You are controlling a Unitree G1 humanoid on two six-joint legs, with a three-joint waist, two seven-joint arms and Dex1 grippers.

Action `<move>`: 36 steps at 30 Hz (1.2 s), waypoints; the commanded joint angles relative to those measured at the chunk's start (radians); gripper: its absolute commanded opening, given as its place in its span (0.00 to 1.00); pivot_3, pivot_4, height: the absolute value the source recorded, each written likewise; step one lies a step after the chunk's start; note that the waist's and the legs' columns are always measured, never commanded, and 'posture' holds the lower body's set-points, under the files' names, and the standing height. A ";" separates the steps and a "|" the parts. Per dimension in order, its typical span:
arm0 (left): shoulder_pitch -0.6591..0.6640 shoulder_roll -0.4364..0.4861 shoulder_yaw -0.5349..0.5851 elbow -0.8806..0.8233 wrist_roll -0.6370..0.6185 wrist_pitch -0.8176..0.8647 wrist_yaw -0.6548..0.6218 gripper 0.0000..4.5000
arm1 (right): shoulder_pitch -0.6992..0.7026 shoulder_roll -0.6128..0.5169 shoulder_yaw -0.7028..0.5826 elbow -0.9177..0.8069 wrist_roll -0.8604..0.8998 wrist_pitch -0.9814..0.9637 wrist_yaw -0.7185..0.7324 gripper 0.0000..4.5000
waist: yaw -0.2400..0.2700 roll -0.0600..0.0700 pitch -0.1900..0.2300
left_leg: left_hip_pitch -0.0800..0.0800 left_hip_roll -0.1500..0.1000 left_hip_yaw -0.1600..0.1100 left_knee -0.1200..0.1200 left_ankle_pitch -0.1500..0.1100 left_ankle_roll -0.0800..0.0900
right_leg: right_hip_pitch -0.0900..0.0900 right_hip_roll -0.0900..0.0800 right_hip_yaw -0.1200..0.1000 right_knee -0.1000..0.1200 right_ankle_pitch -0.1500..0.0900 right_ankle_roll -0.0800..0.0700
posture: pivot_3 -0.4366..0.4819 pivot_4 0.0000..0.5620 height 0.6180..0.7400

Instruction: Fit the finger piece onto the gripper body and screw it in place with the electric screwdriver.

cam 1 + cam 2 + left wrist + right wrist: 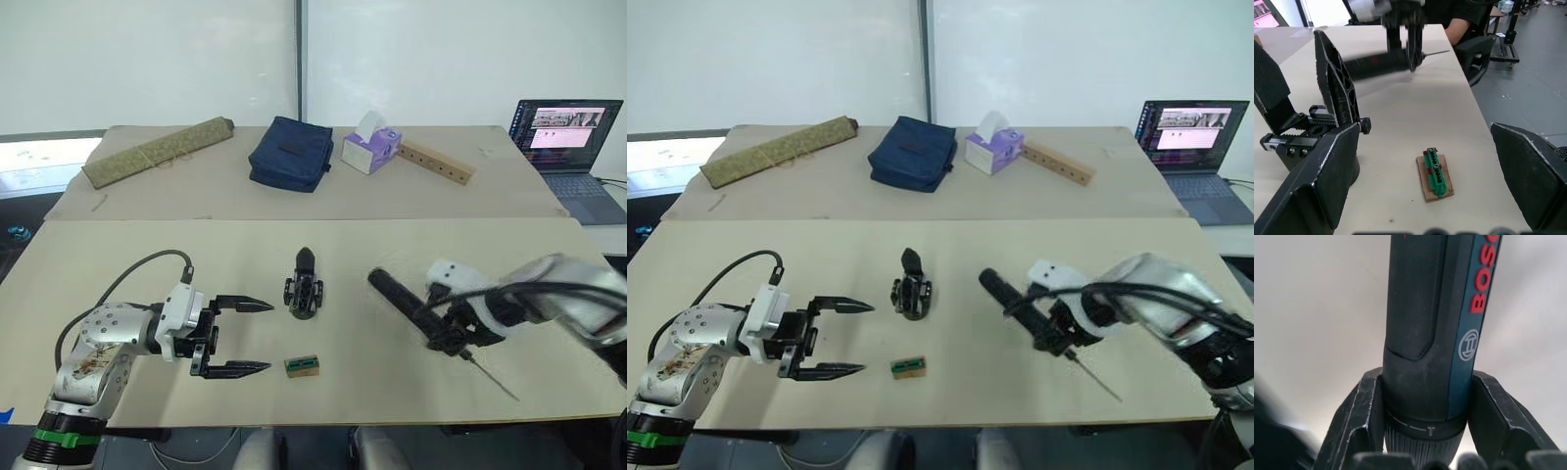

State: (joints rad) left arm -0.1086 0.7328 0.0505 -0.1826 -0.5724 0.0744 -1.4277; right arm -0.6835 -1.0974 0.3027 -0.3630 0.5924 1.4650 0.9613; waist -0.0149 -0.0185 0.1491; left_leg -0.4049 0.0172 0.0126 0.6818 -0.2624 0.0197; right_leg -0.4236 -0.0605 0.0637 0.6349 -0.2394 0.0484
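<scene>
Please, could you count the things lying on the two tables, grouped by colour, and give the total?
Black: 1, the gripper body
Green: 2, the green-topped block and the rolled mat
Blue: 1, the bag
Purple: 1, the tissue box
Wood: 1, the drilled bar
Total: 6

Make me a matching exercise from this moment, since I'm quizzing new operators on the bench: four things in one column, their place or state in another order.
Things:
1. electric screwdriver
2. gripper body
3. green-topped block
4. left tool

Places or states:
A. open over the table, holding nothing
B. on the table just past the open tool's fingertips
C. clamped in the right tool
D. standing mid-table with two pointed fingers on it

Pairs: 1-C, 2-D, 3-B, 4-A
</scene>
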 commanded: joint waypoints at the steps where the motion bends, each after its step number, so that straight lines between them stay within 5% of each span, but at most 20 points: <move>1: -0.007 0.015 0.011 -0.002 0.004 -0.010 -0.008 1.00 | 0.101 -0.004 -0.362 -0.043 0.077 -0.078 0.024 0.43 | 0.004 0.000 0.000 | 0.000 0.000 0.000 0.000 0.000 0.000 | 0.001 0.000 0.000 0.000 0.000 0.000 | 0.48 0.27 1.00; 6: 0.001 0.026 0.009 0.036 0.022 -0.033 -0.033 1.00 | 0.273 0.217 -0.826 -0.145 0.289 -0.211 0.033 0.43 | 0.016 0.000 0.000 | 0.000 0.000 -0.001 0.000 0.000 0.000 | 0.002 0.000 -0.001 -0.001 0.000 0.000 | 0.48 0.27 1.00; 9: 0.021 0.039 -0.007 0.086 0.078 -0.091 -0.063 1.00 | 0.351 0.394 -0.931 -0.268 0.391 -0.300 -0.059 0.43 | 0.012 0.000 0.000 | 0.000 0.000 0.000 -0.001 0.000 0.000 | 0.001 0.001 0.001 0.000 0.000 0.001 | 0.48 0.27 1.00; 17: 0.064 0.003 -0.041 0.109 0.128 -0.096 0.004 1.00 | 0.490 0.686 -0.647 -0.432 0.202 -0.797 -0.067 0.43 | -0.003 0.000 -0.001 | 0.004 0.000 0.001 0.001 0.000 0.000 | 0.002 0.001 0.002 0.006 0.000 0.001 | 0.48 0.27 1.00; 26: 0.066 -0.091 -0.160 0.126 0.285 -0.128 0.161 1.00 | 0.499 0.763 -0.257 -0.238 -0.033 -1.212 0.136 0.43 | -0.001 0.000 -0.001 | 0.005 -0.001 0.001 0.001 0.000 -0.001 | 0.002 0.001 0.002 0.007 0.000 0.001 | 0.48 0.27 1.00; 36: 0.042 -0.160 -0.259 0.168 0.364 -0.183 0.216 1.00 | 0.453 0.754 -0.130 -0.076 -0.097 -1.378 0.222 0.43 | 0.002 0.000 -0.001 | 0.006 -0.001 0.001 0.001 0.000 -0.001 | 0.003 0.001 0.002 0.008 0.000 0.001 | 0.48 0.27 1.00</move>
State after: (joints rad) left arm -0.0667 0.5759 -0.1842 -0.0200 -0.2295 -0.0901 -1.2143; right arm -0.2060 -0.3486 0.1780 -0.4129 0.4810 0.1330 1.1808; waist -0.0131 -0.0184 0.1485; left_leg -0.3988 0.0159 0.0134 0.6832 -0.2621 0.0191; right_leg -0.4209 -0.0596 0.0657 0.6431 -0.2399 0.0491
